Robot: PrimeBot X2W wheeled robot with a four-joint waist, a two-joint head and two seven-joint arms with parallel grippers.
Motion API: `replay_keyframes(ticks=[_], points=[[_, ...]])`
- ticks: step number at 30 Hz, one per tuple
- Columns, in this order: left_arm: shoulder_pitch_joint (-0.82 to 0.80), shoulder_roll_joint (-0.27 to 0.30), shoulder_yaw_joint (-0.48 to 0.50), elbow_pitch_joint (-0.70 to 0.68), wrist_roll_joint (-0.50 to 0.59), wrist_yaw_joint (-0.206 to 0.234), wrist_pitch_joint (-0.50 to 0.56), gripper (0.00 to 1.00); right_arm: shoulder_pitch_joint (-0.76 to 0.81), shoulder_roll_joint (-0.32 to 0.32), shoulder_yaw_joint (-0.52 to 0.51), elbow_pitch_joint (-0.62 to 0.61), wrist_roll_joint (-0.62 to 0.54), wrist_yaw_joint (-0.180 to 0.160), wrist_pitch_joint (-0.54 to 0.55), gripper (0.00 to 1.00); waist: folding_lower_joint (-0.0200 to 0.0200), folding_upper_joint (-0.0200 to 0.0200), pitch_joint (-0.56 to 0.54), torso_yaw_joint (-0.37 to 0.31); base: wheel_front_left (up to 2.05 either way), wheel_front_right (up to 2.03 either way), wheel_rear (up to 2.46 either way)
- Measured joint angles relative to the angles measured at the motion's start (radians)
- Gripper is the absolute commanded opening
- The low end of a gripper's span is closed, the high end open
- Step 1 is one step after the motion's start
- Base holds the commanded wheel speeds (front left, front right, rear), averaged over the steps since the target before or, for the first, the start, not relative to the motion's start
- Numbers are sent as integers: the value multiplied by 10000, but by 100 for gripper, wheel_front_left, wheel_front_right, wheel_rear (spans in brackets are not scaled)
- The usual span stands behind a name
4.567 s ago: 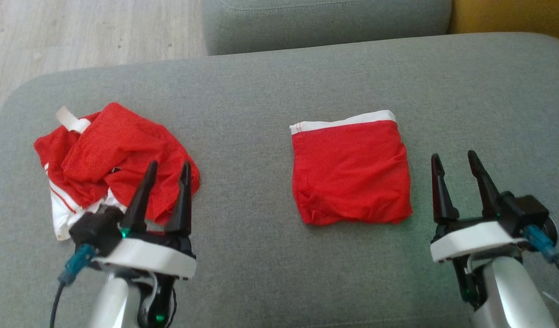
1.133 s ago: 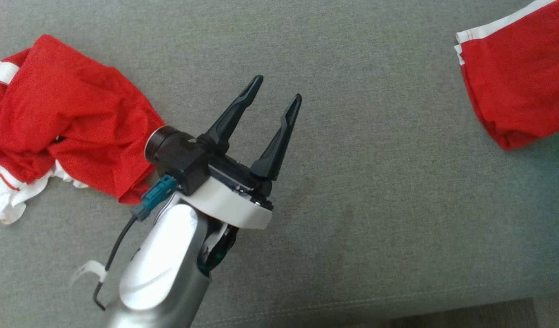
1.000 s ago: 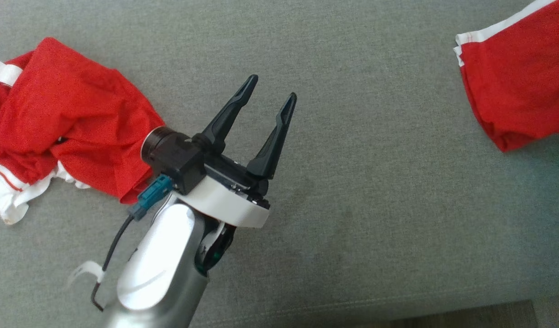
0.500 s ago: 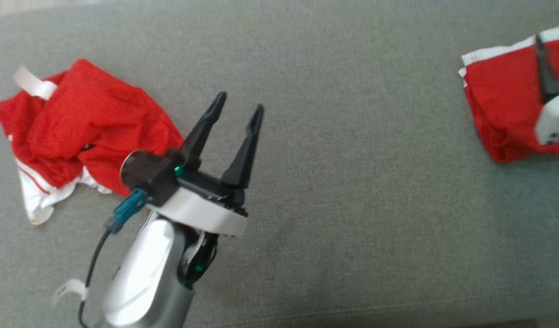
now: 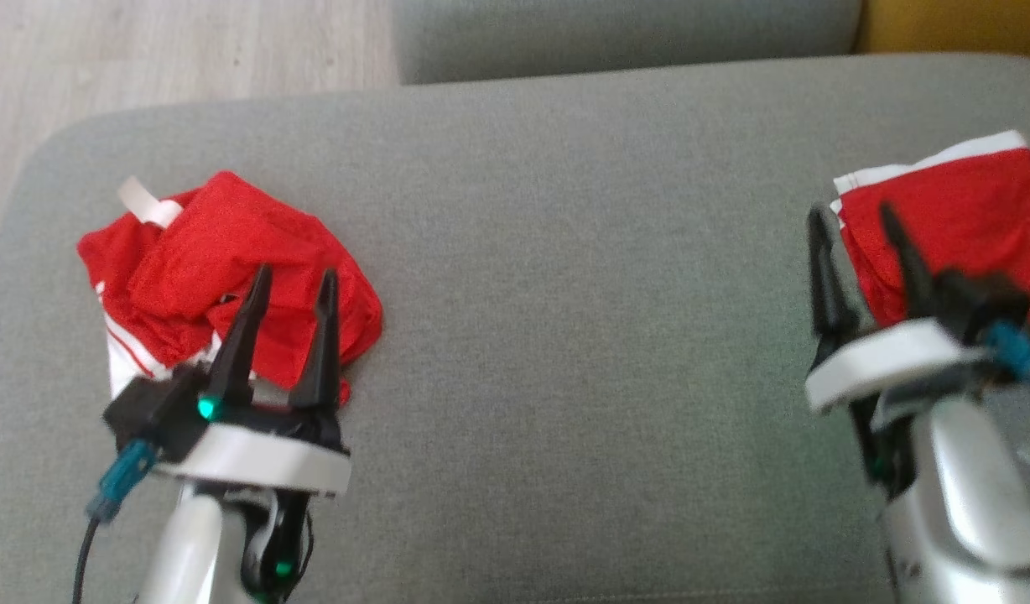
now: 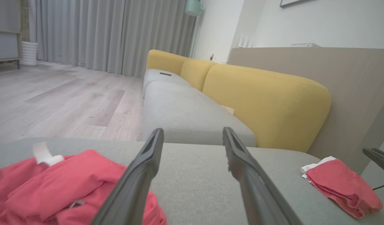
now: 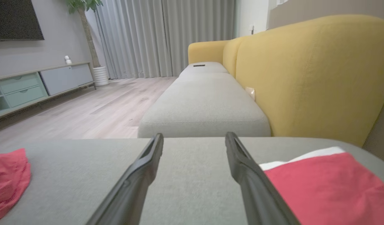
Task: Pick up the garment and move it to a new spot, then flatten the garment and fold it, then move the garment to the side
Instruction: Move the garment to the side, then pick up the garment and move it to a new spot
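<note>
Where the grey sofa cushion [image 5: 565, 294] spreads out, we see a crumpled red garment [image 5: 221, 268] at its left and the folded red garment [image 5: 959, 210] lying flat at its right edge. The left claw [image 5: 296, 273] overlaps the crumpled one, the right claw [image 5: 850, 210] straddles the folded one's left edge; both gape wide, holding nothing.

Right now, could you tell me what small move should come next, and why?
Probably lower the open left gripper onto the crumpled garment and close: it lies bunched at the fingertips, while the folded garment already sits at the right.
</note>
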Motion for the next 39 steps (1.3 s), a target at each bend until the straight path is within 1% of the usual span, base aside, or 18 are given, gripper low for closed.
replay_keyframes(ticks=[2,5,7,11,18,33,39], points=[[294,0,151,-10,0,0,0,100,474,242,-82,-10,-2,0,-194,100,0,0,-154,29,0,0,0],[755,0,244,-15,-2,0,0,100,1211,384,-71,23,-27,0,-558,100,1,0,-396,59,0,0,0],[957,0,245,-10,-52,-2,0,100,1496,430,-67,58,-19,0,-709,100,1,0,-500,68,0,0,0],[1286,2,245,35,-169,-2,0,100,1885,458,138,123,414,0,-945,100,1,0,-662,63,0,0,0],[1369,2,234,38,-199,-4,0,100,2007,491,174,236,535,0,-1126,100,3,0,-740,77,0,0,0],[1363,2,161,-6,-297,-4,0,100,2007,493,171,362,533,0,-1131,100,3,0,-749,130,0,0,0],[1352,4,86,40,-295,-4,0,100,2008,493,194,368,531,0,-1170,100,3,0,-707,359,0,0,0]])
